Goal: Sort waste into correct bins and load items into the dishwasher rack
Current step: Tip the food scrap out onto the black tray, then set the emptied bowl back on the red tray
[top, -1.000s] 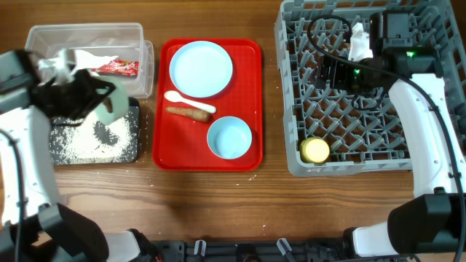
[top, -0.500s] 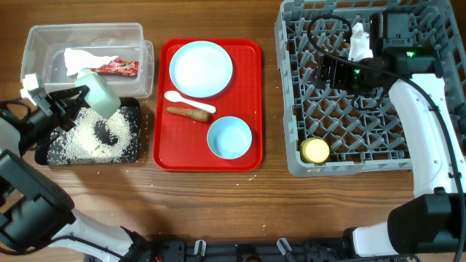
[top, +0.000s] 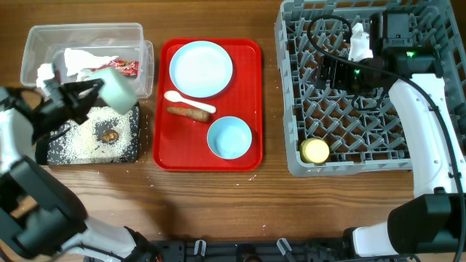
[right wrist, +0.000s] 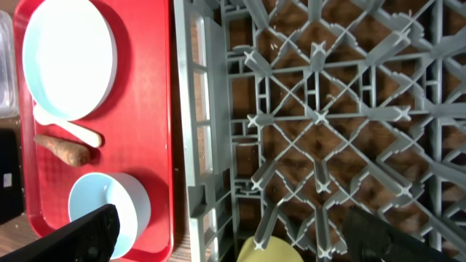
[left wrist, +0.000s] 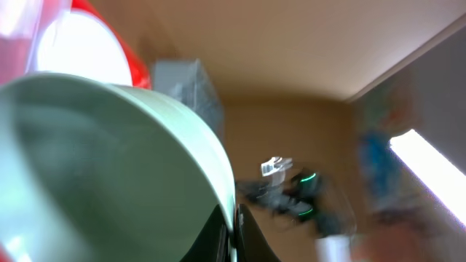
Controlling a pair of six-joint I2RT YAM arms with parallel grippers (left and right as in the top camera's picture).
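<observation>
My left gripper [top: 96,90] is shut on the rim of the mint green bowl [top: 116,88], held tilted over the black tray [top: 136,148]. In the left wrist view the fingers [left wrist: 234,234] pinch the bowl's wall [left wrist: 109,160]. Rice [top: 76,145] and a brown lump [top: 109,135] lie on that tray. The clear tub [top: 87,29] holds the tissue [top: 76,60] and the red wrapper [top: 125,68]. My right gripper [top: 333,73] [right wrist: 234,236] hangs open and empty over the grey rack [top: 364,124]. The yellow cup [top: 315,151] stands in the rack's front left corner.
The red tray [top: 167,145] holds a plate [top: 201,68], white spoon [top: 188,102], carrot-like root [top: 188,113] and pale blue bowl [top: 229,137]. The right wrist view shows the plate [right wrist: 69,58], root [right wrist: 62,148], bowl [right wrist: 109,204] and cup [right wrist: 269,251].
My left gripper has swung the mint bowl back and to the right above the black tray. The brown lump now shows among the rice. The right arm has not moved.
</observation>
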